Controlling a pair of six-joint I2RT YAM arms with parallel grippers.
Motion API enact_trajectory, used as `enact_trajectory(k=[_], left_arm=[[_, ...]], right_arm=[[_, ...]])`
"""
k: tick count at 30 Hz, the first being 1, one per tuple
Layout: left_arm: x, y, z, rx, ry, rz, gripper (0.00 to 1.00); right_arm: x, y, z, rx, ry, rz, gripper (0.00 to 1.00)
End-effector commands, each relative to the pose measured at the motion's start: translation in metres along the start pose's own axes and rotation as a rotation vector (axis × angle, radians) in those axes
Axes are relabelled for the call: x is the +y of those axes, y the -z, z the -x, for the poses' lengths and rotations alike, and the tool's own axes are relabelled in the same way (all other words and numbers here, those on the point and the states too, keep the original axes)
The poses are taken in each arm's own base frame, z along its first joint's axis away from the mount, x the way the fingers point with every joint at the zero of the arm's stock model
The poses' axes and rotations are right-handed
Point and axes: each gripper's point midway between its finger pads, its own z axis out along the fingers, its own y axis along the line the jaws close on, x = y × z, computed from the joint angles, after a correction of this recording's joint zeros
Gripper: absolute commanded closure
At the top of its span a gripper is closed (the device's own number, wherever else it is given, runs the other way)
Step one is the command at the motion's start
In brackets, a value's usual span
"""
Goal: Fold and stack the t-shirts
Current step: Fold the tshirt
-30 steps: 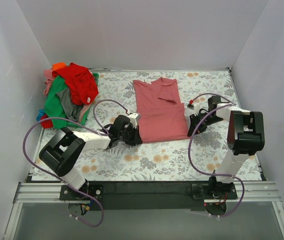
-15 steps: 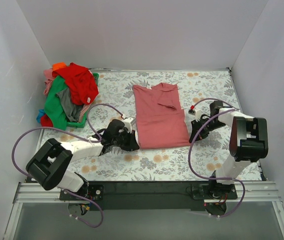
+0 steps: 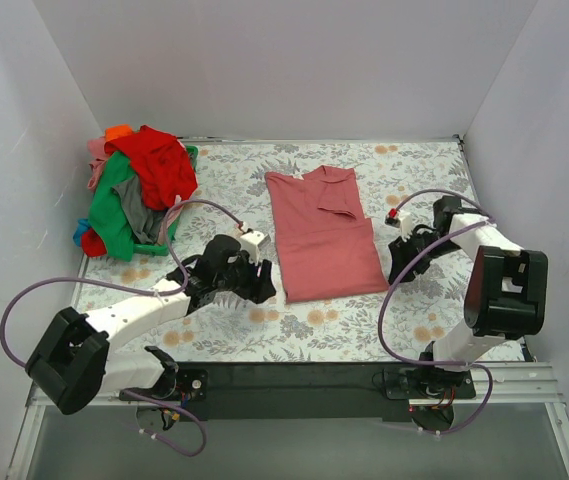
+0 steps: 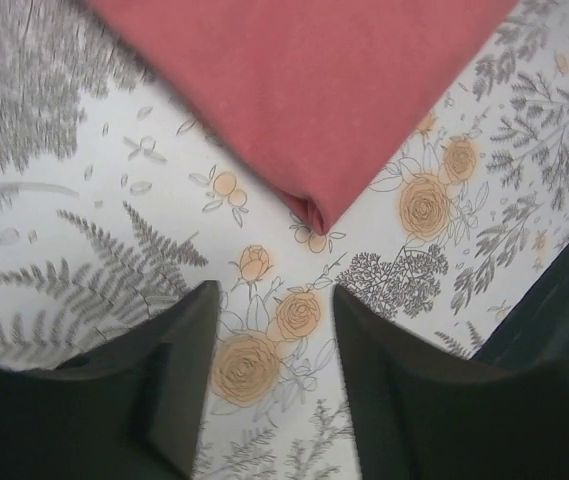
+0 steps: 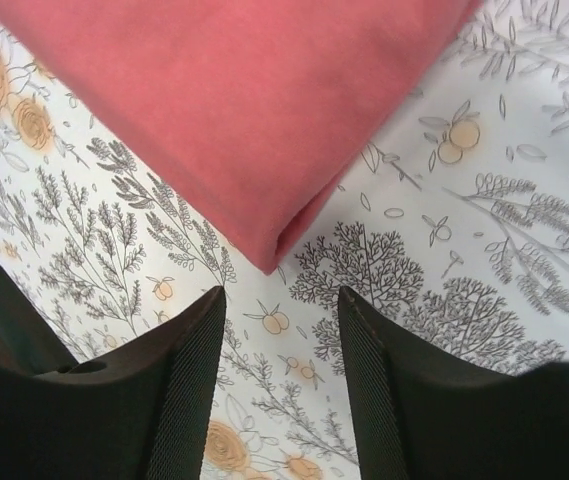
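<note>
- left gripper (image 4: 274, 370): jaws parted, nothing between them but the floral cover (image 4: 84, 220); a folded corner of the pink tee (image 4: 304, 90) lies just ahead of the tips, not touching.
- right gripper (image 5: 279, 380): jaws parted, empty; the tee's other near corner just ahead, apart.
- pink tee: flat, folded lengthwise, collar at the far end, beyond both jaws.
- pile of tees (image 3: 139, 190): red, green, grey, orange; far left of the left jaws, well apart.

Salmon-pink t-shirt (image 3: 322, 235) of soft matt knit cloth, floral table cover (image 3: 314, 325) smooth and matt, right gripper (image 5: 281, 300) fingers (image 5: 184, 390) of ribbed matt black plastic
</note>
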Motion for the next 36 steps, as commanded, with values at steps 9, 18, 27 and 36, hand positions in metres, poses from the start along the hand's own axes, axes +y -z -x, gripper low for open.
enact_trajectory(k=[9,18,27,36], left_arm=[[-0.059,-0.002,-0.004,-0.175,-0.896,-0.326,0.37],[-0.062,-0.035,-0.001,-0.177,-0.970,-0.293,0.37],[-0.047,-0.065,0.007,-0.144,-1.000,-0.213,0.39],[-0.049,-0.054,0.012,-0.178,-0.998,-0.201,0.48]], right_arm=[[0.052,0.020,0.018,-0.179,0.917,0.112,0.02],[0.045,-0.010,0.038,-0.151,1.026,0.074,0.07],[0.041,-0.024,0.033,-0.114,0.992,0.052,0.14],[0.038,-0.028,0.024,-0.080,0.998,0.045,0.16]])
